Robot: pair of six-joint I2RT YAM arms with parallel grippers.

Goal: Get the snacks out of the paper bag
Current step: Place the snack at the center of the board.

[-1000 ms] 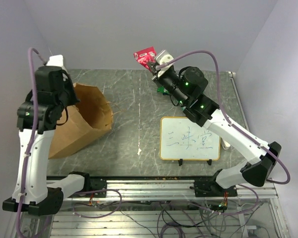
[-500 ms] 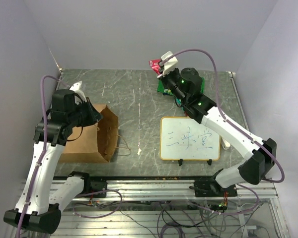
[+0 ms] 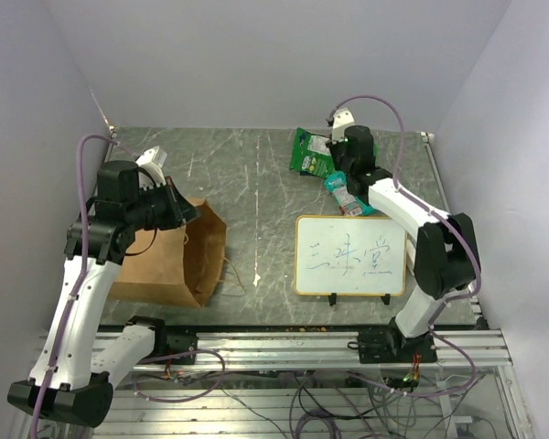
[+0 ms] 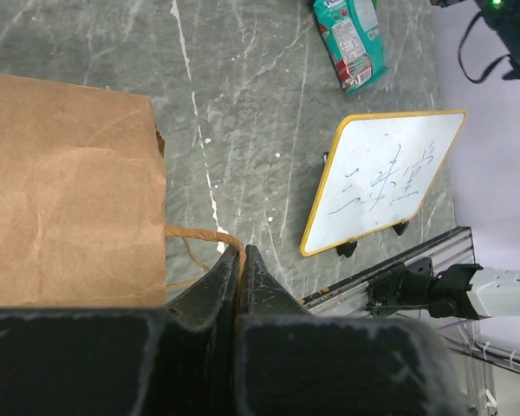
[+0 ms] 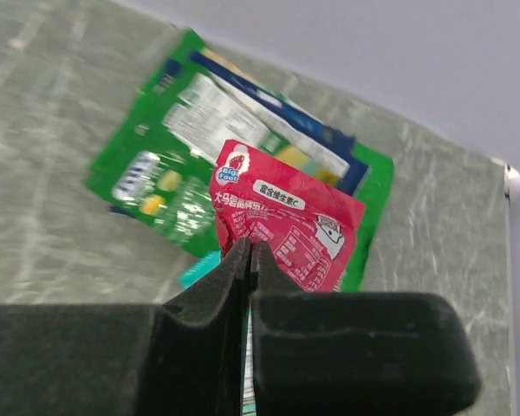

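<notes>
The brown paper bag slumps on the left of the table, mouth toward the middle. My left gripper is at its upper rim, shut on a tan string handle; the bag fills that view's left side. At the far right my right gripper is shut on the pink-red packet, just over the large green bag. A teal pouch lies on the table beside it. The arm hides the pink-red packet in the top view.
A yellow-framed whiteboard stands on small feet right of centre, near the front. The bag's second string handle trails on the table. Grey walls close in the back and sides; a metal rail runs along the front.
My right arm has come down from high above the table with the pink-red packet, to just above the green bag. My left arm has lowered, and the bag has sunk and turned.
</notes>
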